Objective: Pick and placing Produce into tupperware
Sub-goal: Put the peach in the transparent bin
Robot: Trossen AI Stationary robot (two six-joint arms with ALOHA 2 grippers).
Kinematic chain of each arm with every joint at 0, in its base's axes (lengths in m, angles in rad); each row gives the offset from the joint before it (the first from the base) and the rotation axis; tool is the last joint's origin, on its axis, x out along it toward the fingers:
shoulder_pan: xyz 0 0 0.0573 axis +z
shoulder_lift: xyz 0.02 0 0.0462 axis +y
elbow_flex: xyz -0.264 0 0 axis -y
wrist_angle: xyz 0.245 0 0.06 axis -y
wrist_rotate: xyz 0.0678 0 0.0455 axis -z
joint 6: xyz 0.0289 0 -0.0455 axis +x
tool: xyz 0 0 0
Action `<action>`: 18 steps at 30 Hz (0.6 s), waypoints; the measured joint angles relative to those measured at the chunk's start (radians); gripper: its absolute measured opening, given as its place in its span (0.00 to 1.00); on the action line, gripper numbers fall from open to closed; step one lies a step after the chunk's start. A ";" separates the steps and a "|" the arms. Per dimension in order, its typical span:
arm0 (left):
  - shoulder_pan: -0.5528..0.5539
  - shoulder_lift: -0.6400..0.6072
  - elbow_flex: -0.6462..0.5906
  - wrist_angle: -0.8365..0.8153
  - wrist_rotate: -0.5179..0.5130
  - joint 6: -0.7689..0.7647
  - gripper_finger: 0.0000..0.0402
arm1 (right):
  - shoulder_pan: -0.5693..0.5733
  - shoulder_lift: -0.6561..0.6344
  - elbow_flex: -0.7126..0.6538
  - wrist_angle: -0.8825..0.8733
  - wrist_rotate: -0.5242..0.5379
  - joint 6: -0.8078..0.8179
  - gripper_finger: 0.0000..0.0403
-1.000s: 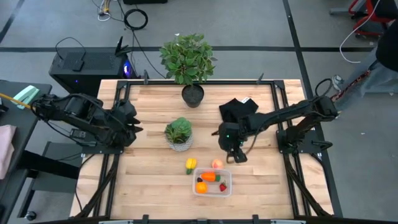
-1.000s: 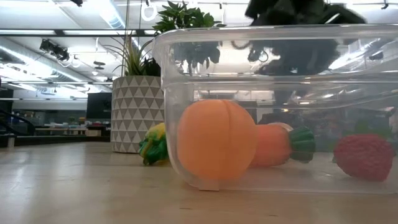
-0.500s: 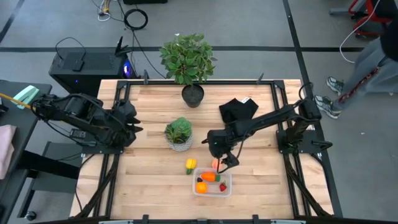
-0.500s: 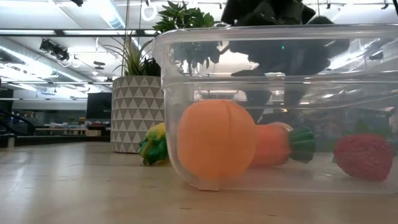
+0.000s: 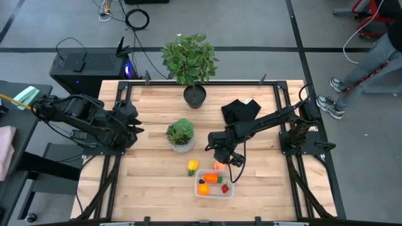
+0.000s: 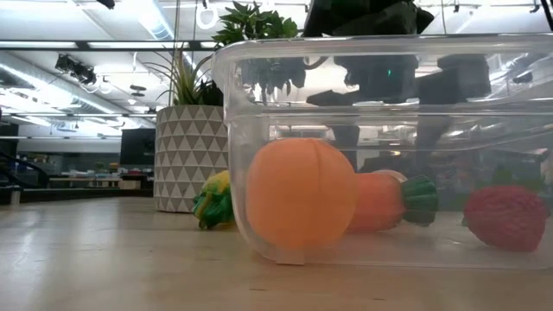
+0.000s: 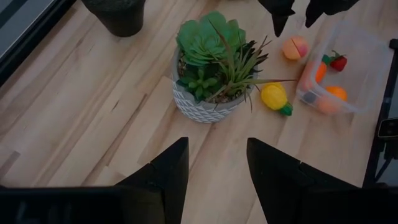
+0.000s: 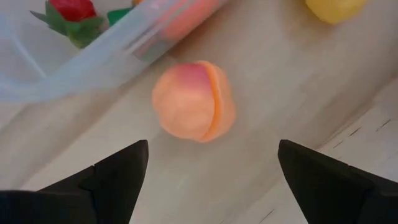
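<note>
The clear tupperware [image 5: 214, 184] stands near the table's near edge and holds the orange ball [image 6: 301, 206], the carrot [image 6: 389, 200] and the red strawberry [image 6: 505, 216]. The peach-coloured piece [image 8: 194, 99] lies on the wood just beyond its far wall. The yellow piece [image 5: 192, 167] rests to the tupperware's left. My right gripper [image 8: 212, 149] hovers open over the peach piece [image 5: 218, 166], one finger on either side, touching nothing. My left gripper [image 7: 217, 146] waits open at the table's left edge [image 5: 135, 123].
A succulent in a white patterned pot [image 5: 181, 135] stands left of my right gripper. A black pot with a tall plant [image 5: 193, 94] and a black cloth [image 5: 240, 110] sit toward the far edge. A person's legs [image 5: 364, 69] show beyond the table's right side.
My right gripper has moved a little from just beside the peach piece and come down slightly until it stands over it. The person at the far right has stepped further into view. No produce has moved.
</note>
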 joint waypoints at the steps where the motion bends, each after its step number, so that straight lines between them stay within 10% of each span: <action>1: 0.000 0.000 0.000 0.000 0.000 0.000 0.42 | 0.004 0.000 0.000 0.003 0.000 0.000 0.91; 18: 0.000 0.000 0.000 0.000 0.001 -0.003 0.42 | 0.052 0.041 -0.005 0.071 -0.017 -0.002 0.91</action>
